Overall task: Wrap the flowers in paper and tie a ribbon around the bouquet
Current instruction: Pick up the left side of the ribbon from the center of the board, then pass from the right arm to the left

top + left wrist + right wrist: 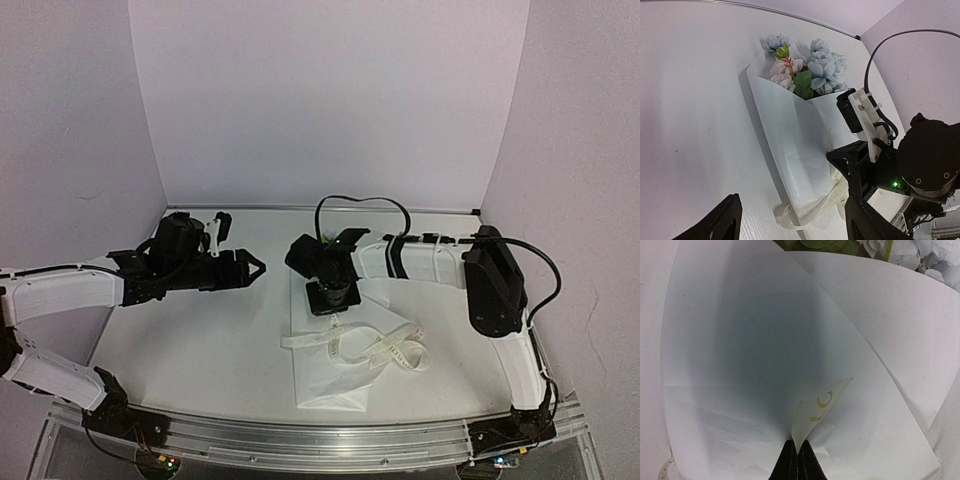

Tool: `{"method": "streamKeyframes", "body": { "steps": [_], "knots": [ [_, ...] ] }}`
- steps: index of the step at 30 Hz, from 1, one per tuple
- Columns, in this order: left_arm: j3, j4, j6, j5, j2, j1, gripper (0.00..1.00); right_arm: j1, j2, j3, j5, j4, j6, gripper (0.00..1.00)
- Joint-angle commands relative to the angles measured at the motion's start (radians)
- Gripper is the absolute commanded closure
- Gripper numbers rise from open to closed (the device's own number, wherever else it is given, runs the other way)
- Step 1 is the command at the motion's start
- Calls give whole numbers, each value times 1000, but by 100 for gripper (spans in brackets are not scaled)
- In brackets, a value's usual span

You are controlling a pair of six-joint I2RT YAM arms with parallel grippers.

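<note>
bouquet [795, 145]: white cone, blue flowers [822, 70] at wide end, ribbon [790, 218] at narrow end

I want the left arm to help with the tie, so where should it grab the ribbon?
The ribbon tail jutting past the left edge of the bouquet, near its narrow end. It lies flat on the table, on the open left gripper's side, so probably come down from above, fingers straddling the strip. The right gripper is shut on another stretch.
</note>
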Motion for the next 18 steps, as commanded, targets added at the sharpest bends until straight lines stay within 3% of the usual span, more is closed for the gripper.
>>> {"method": "streamKeyframes", "body": {
  "steps": [1, 9, 15, 18],
  "knots": [
    [-14, 140, 37, 153, 36, 5, 27, -26, -125, 13, -166, 30, -4, 100],
    [-107, 448, 56, 348, 138, 2, 26, -79, -176, 71, -556, 115, 93, 100],
    [-153, 654, 134, 381, 181, -24, 26, -113, -200, 51, -669, 185, 179, 100],
    [-115, 610, 215, 408, 229, -36, 26, -145, -196, 42, -781, 240, 254, 100]
  ]
}}
